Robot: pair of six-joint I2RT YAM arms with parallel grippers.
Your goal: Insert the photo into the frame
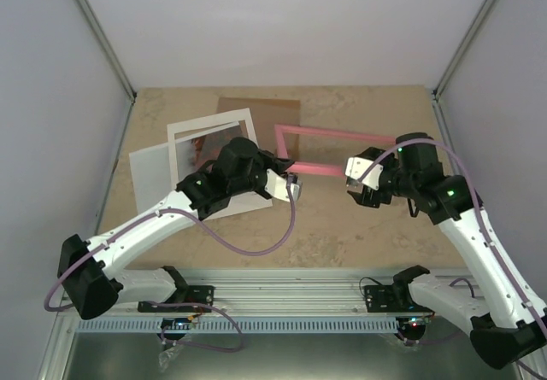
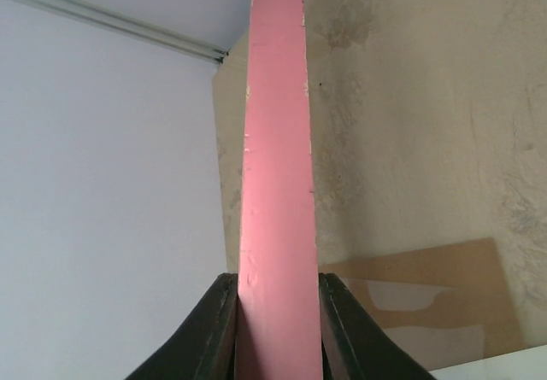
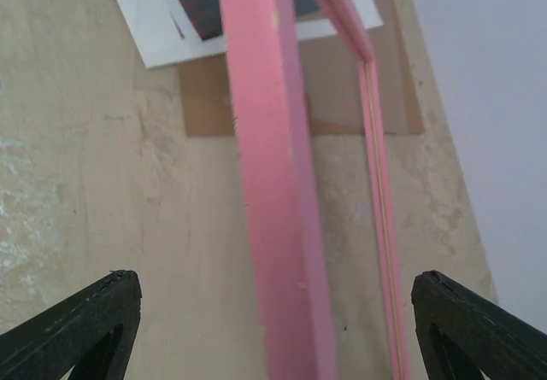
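Top view: the left end effector (image 1: 291, 189) clamps the near rail of the frame (image 1: 335, 132), just right of the white mat (image 1: 208, 122) whose window shows the photo (image 1: 201, 147); the right end effector (image 1: 354, 180) gapes wide, holding nothing. Left wrist view: both fingers (image 2: 214, 333) pinch the rail squarely, a grip best kept firm so the frame cannot swing. Right wrist view: the fingers (image 3: 81, 329) flank the rail without touching it and should likely close on it.

The frame (image 3: 273, 184) runs between the right gripper's (image 3: 275, 324) wide-spread fingertips, touching neither. Beyond lie a brown board (image 3: 333, 90) and a white mat (image 3: 154, 21).
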